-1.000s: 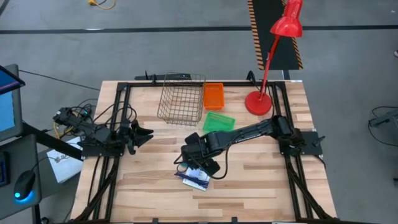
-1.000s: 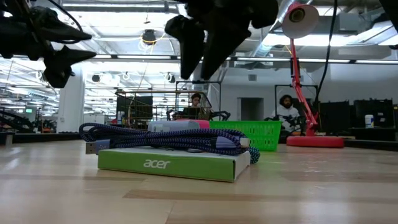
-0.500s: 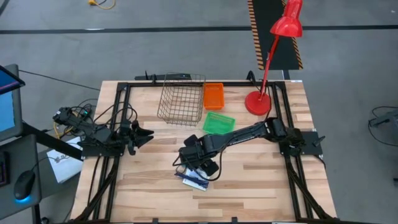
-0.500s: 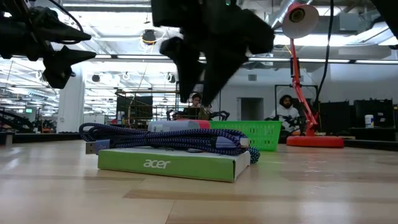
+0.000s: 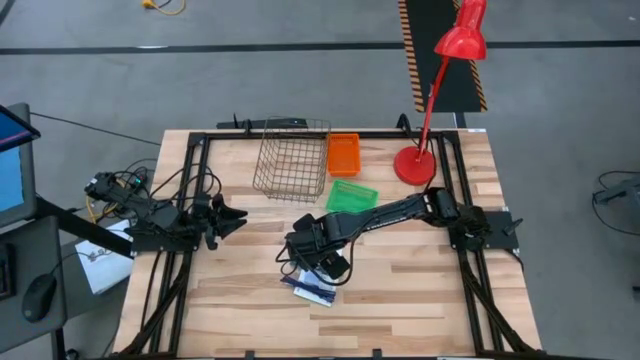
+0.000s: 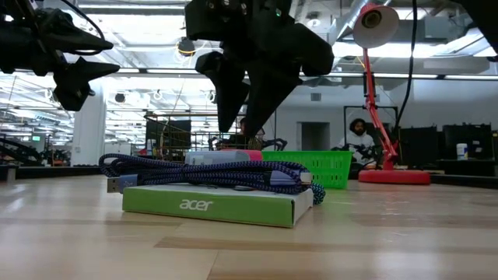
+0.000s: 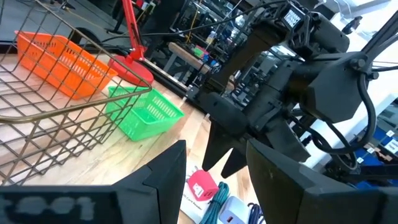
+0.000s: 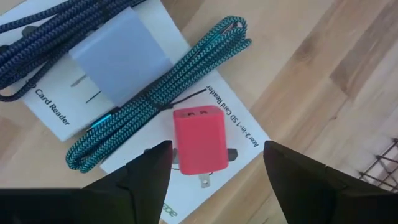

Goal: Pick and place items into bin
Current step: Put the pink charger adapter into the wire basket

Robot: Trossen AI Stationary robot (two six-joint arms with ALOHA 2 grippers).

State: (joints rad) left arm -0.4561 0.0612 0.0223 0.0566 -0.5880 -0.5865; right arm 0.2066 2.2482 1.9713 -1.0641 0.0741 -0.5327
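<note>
Hovering right gripper [image 8: 214, 180], jaws wide and empty, over pink plug [image 8: 200, 148] sitting on box [image 6: 214, 204] near table [image 5: 420, 300] middle; looking light, stiff; gripping flat sides.

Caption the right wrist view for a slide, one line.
Open right gripper hovering over a pink charger cube and a teal braided cable lying on white packets.
</note>
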